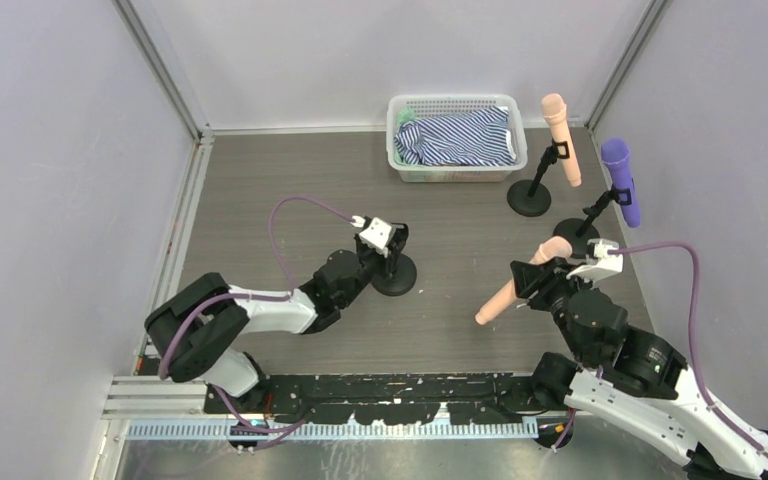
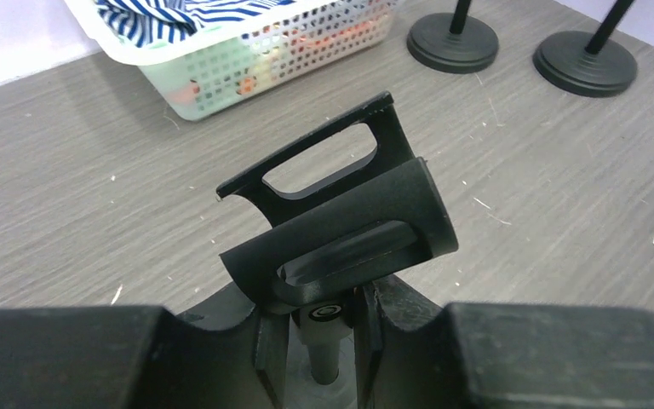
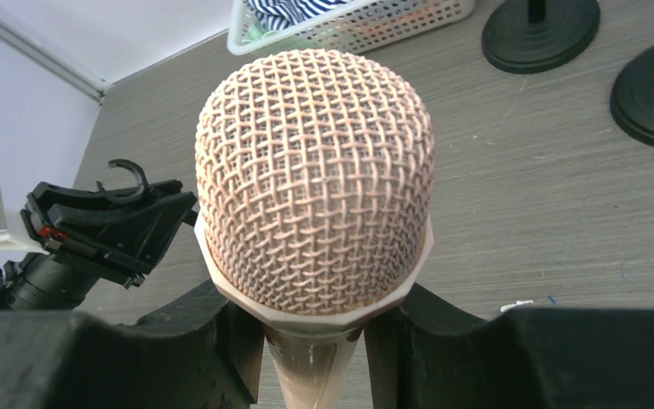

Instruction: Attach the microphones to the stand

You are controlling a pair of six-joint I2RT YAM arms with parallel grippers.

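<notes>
My left gripper point(image 1: 384, 243) is shut on the upright post of a black stand point(image 1: 395, 275), just under its empty black clip point(image 2: 341, 217); its jaws point(image 2: 324, 317) press the post from both sides. My right gripper point(image 1: 550, 277) is shut on a peach-pink microphone point(image 1: 508, 290), held slanted above the table with its handle pointing towards the left arm. Its mesh head point(image 3: 315, 183) fills the right wrist view, with the jaws point(image 3: 315, 345) clamped just under it. The empty clip point(image 3: 106, 223) shows at left there. Another peach-pink microphone point(image 1: 561, 138) and a purple one point(image 1: 621, 180) sit in stands at back right.
A white basket point(image 1: 457, 172) holding striped cloth stands at the back centre; it also shows in the left wrist view point(image 2: 247, 64). The round bases of the two filled stands point(image 1: 528, 199) point(image 1: 572, 231) are close behind my right gripper. Walls close in on both sides.
</notes>
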